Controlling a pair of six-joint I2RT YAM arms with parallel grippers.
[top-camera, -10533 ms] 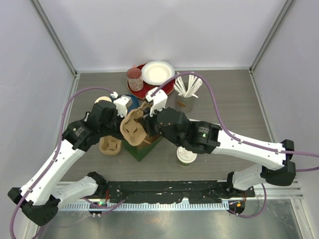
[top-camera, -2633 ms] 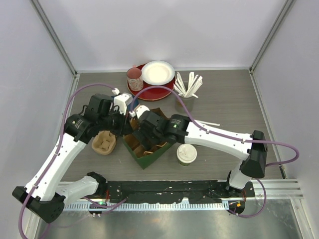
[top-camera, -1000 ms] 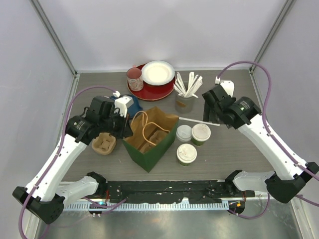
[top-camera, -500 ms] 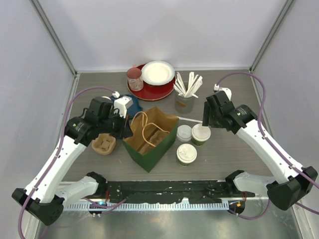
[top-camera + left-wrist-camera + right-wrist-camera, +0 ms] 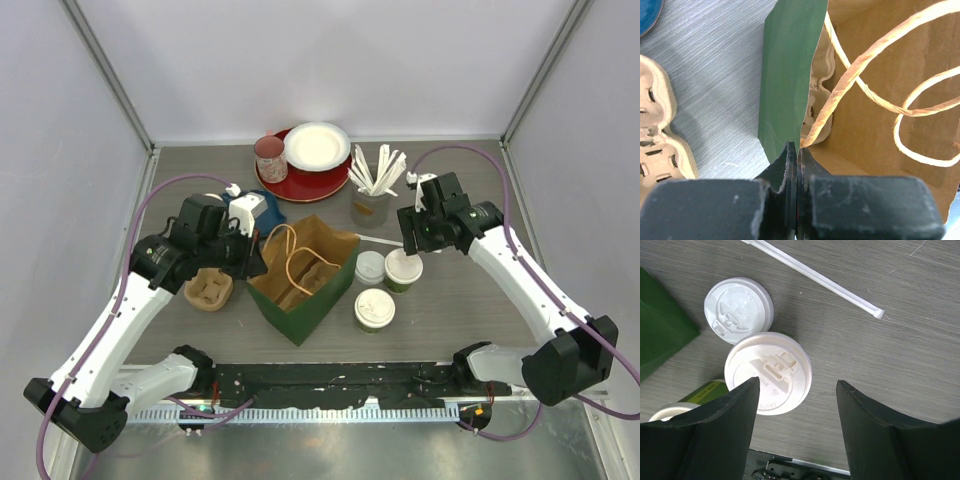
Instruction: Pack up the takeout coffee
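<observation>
1. Since a few seconds ago, the right pincer [image 5: 797,386] has swung out to the right from over the paper bag. Its jaws stand apart above a lidded green coffee cup [image 5: 768,372].
2. Two more lidded cups [image 5: 374,308] stand just beside it, right of the green paper bag [image 5: 300,290].
3. On the bag's rim, the left pincer [image 5: 797,150] is clamped tight.

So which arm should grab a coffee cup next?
Probably the right. The right gripper hangs open just above a lidded cup, while the left gripper is shut on the edge of the bag.
</observation>
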